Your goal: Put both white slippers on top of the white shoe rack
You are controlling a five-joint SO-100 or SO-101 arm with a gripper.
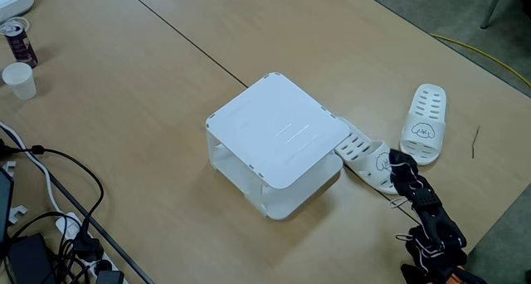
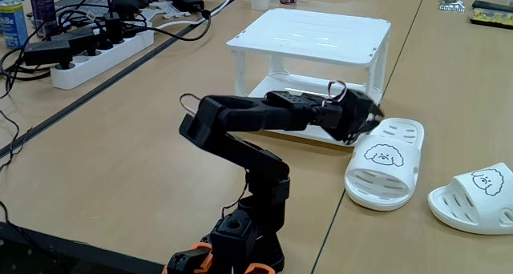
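The white shoe rack (image 1: 278,134) (image 2: 313,38) stands mid-table with a bare flat top. One white slipper (image 1: 365,155) (image 2: 385,162) lies flat on the table right beside the rack, dog face up. My black gripper (image 1: 397,164) (image 2: 370,118) reaches over the end of this slipper, low, on the side away from the rack. Its fingers blend into the dark arm, so how the jaws stand is unclear. The other white slipper (image 1: 424,124) (image 2: 473,195) rests apart on the table, further from the rack.
A power strip (image 2: 96,50) with tangled black cables (image 1: 50,226) lies at the table's side. A drink can (image 1: 18,39) and paper cup (image 1: 18,79) stand at one corner. The table edge and floor (image 1: 506,226) run close behind the arm's base.
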